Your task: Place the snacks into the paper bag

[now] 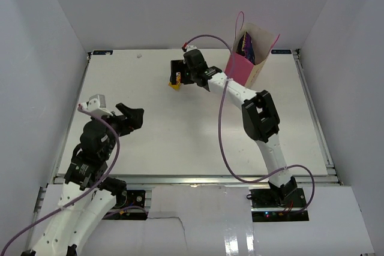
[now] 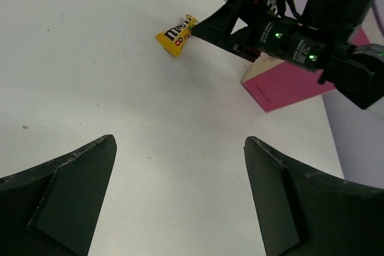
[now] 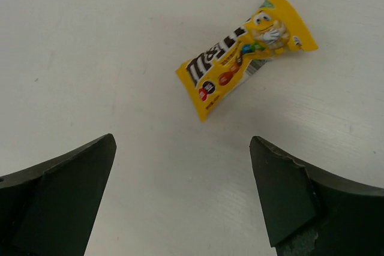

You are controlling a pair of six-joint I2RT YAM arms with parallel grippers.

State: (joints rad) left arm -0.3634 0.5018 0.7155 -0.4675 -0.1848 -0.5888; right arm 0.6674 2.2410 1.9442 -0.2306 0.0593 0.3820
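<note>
Yellow candy packet (image 3: 246,58): where does it lie, and what stands over it? (Student)

It lies flat on the white table (image 1: 180,148), toward the far middle and well apart from the pink paper bag (image 1: 243,67). The right gripper (image 3: 182,142) hangs above it with jaws spread wide and nothing between them. The left gripper (image 1: 135,115) is likewise spread and empty, over the table's left part. A dark snack bag (image 1: 247,43) already shows inside the paper bag. (Tutor)

What could fail from this pose? (Student)

In the right wrist view the packet sits ahead of the jaws and off to one side, and it is turned at a slant. A straight descent would probably close on bare table, or catch only a crimped end. A slick wrapper held that way may slide out on the way over. The paper bag looks light and tall, so a brush from the arm might tip it, and its thin loop handles might snag a finger. (Tutor)
</note>
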